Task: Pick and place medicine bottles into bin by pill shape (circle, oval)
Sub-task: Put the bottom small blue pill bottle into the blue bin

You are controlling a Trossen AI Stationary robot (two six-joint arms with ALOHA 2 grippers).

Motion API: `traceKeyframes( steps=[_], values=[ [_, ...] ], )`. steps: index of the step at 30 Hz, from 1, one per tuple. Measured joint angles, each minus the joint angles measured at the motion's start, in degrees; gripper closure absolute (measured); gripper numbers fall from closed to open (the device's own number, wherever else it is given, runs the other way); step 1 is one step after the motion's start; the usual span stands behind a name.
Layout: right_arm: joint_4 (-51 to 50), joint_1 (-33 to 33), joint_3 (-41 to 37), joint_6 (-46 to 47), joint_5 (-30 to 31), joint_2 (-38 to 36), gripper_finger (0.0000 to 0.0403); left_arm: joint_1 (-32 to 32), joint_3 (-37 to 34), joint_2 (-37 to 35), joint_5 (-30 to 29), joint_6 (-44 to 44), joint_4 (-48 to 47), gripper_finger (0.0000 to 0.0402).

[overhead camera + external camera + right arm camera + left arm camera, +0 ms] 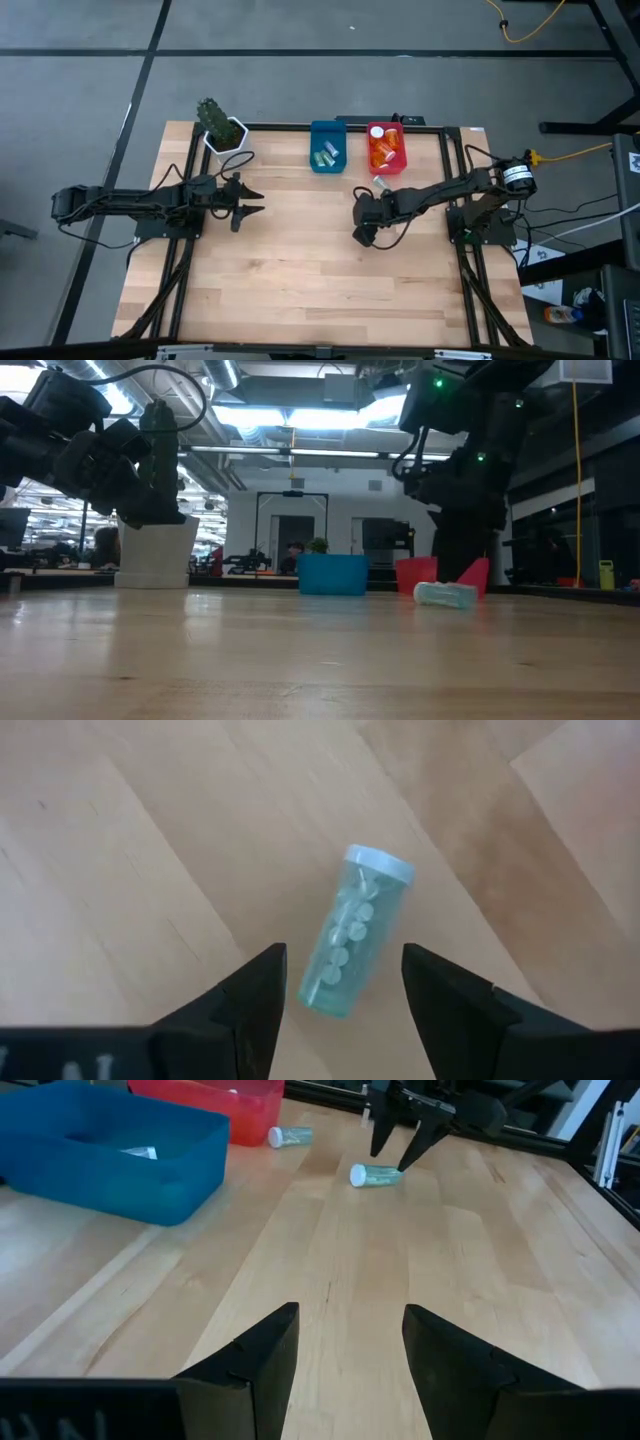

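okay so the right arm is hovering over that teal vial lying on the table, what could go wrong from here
The teal vial lies on its side, slanted across the open right gripper, so closing fingers could roll or twist it away. A second vial lies loose beside the red bin; a swing toward the bins might knock it.

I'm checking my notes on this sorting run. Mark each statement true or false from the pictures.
1. A teal vial lies on its side on the table below the right hand. True.
2. The right hand is clamped on that vial. False: its fingers are open, above it.
3. The blue bin holds vials. True.
4. The left hand carries a bottle. False: it is open and empty.
5. The red bin stands left of the blue one. False: right, in the high view.
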Motion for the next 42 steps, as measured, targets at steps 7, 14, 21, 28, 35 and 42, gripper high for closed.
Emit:
traceKeyframes(
  steps=[7, 14, 21, 28, 35, 42],
  values=[
    [1.87, 0.13, -1.87, -0.27, 1.23, 0.02, 0.0201, 0.01, 0.0, -0.01, 0.0, -0.02, 0.0, 0.0227],
    [5.15, 0.15, -5.25, 1.07, 1.07, 0.04, 0.0201, 0.01, 0.0, -0.01, 0.0, -0.04, -0.01, 0.0227],
    [5.02, 0.15, -5.4, 1.18, 0.32, 0.04, 0.0201, 0.01, 0.0, 0.0, 0.0, -0.08, 0.0, 0.0227],
    [5.18, -0.33, -5.4, -0.53, 0.99, 0.04, 0.0201, -0.01, 0.0, 0.01, 0.0, -0.15, 0.0, 0.0227],
    [6.06, -0.6, -5.4, -0.55, 1.1, 0.04, 0.0201, -0.01, 0.0, 0.01, 0.01, -0.15, 0.0, 0.0227],
    [5.96, -0.64, -5.4, -0.64, 0.7, 0.04, 0.0232, 0.01, 0.0, -0.01, 0.01, -0.15, 0.0, 0.0227]
  ],
)
